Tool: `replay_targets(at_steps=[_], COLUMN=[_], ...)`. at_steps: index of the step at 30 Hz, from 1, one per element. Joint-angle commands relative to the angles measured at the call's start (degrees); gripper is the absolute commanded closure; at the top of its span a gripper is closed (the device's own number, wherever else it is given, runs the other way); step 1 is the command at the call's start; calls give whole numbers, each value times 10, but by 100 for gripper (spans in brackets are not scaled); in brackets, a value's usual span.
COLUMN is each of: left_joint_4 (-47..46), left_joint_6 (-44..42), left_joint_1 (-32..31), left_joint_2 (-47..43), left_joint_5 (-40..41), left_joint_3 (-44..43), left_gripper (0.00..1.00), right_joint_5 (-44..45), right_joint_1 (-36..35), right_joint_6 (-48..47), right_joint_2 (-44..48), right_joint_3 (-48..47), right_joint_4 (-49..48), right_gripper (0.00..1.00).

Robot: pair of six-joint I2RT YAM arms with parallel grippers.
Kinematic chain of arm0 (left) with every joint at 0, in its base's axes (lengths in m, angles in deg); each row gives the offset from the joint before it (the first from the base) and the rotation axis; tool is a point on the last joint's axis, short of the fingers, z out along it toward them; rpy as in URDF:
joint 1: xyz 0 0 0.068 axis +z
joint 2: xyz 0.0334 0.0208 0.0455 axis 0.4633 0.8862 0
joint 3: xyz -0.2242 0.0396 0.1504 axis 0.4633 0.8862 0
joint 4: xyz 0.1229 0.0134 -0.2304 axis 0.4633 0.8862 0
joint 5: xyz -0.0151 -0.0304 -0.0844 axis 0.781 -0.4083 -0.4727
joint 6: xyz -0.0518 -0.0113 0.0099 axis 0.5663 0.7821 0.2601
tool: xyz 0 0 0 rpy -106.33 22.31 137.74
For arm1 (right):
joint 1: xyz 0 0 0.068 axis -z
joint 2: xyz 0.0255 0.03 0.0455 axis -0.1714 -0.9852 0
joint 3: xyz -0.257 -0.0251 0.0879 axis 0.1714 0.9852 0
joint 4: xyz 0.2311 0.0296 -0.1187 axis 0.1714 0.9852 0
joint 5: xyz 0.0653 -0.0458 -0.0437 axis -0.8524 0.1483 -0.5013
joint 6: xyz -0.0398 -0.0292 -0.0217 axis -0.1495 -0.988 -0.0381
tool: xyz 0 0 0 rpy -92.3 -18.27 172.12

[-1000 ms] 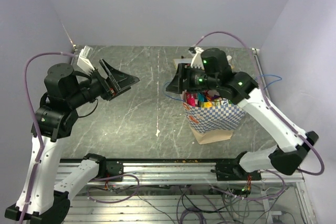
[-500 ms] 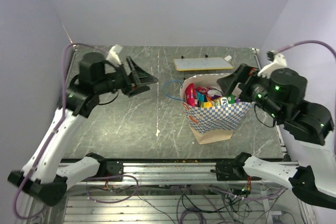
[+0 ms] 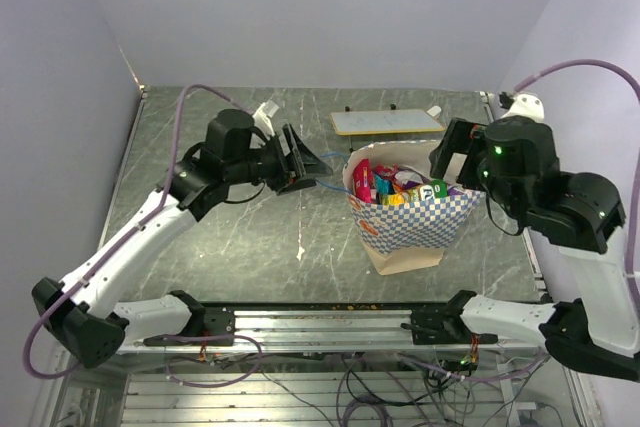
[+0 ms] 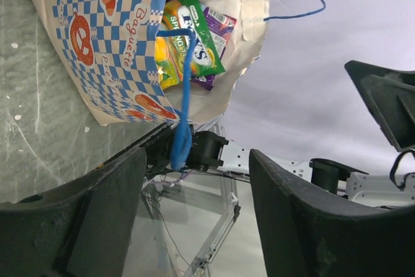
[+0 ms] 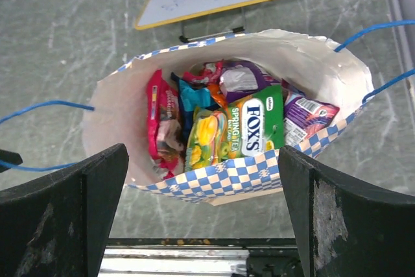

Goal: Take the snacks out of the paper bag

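Your left hand, wide open and holding nothing, has swung in from far off and now sits just beside the paper bag, close to its blue cord handle. Your right hand, also wide open and empty, has pulled back from over the bag's mouth to its other side. So no snack is out yet: the snacks lie piled inside, below the right hand, and the bag stands upright on the surface between both hands, mouth pointing up and longest from one hand across to the other.
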Motion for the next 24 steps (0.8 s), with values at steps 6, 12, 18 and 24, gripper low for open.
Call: replay_targets(at_steps=[6,12,18,24], left_joint_4=[-51,-75,-11,14], left_joint_6=[2,13,-24,-21], left_joint_1=[-40,-40,-32,25], left_joint_2=[81,94,119,123], left_joint_5=[19,18,34,16], left_joint_3=[-29,-23,-76,-100], left_gripper=[36,62,93,93], right_joint_5=[60,-44,-109,27], right_joint_1=[5,151,273,294], right_joint_6=[-92,-179,-196,-215], right_joint_2=[-111,-131,-121,-124], right_joint_3=[-25,-1,26,14], right_joint_4=[20,-72,-102,-79], right_gripper=[0,0,0,0])
